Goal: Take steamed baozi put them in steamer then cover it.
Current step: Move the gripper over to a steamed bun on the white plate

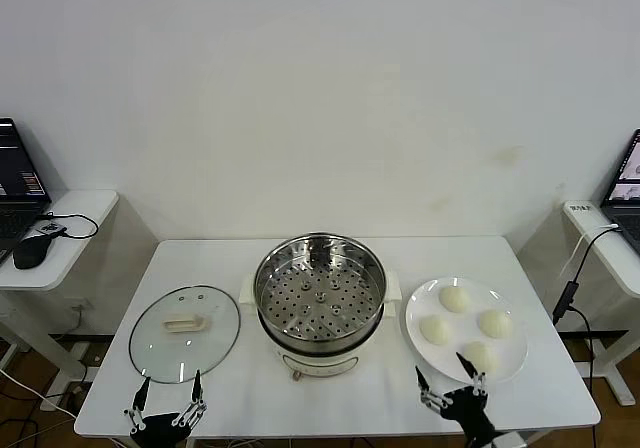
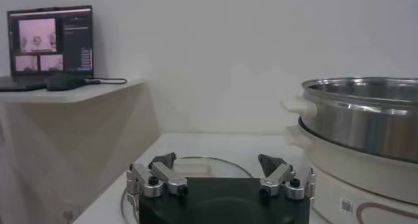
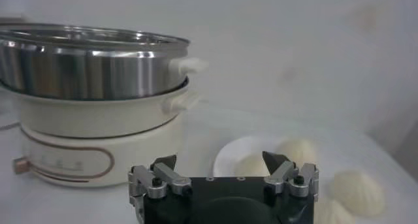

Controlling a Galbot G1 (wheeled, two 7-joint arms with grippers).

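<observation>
Currently, a white table (image 1: pixel 300 408) holds everything for the job. One steamer (image 1: pixel 320 303), a shiny steel pot with a perforated tray on a white base, stands at the table's centre, uncovered and with nothing inside. One glass lid (image 1: pixel 184 333) lies flat to its left. One white plate (image 1: pixel 512 353) sits to its right, carrying four steamed baozi (image 1: pixel 455 297), all pale, round and close together.

Both arms wait at the near edge. The left gripper (image 1: pixel 165 410) hovers just near the lid, fingers spread wide, holding nothing. The right gripper (image 1: pixel 452 388) hovers at the near rim of the plate, also spread wide and holding nothing. No bun has been moved yet.

Risks, as I judge them: the buns look soft, so a hard squeeze could dent or tear one. They sit close together, so fingers coming down around one may nudge its neighbour or push it off the plate. The steamer's raised rim could catch a bun carried too low. The lid's low, flat handle gives little to grip, so it may slip.
</observation>
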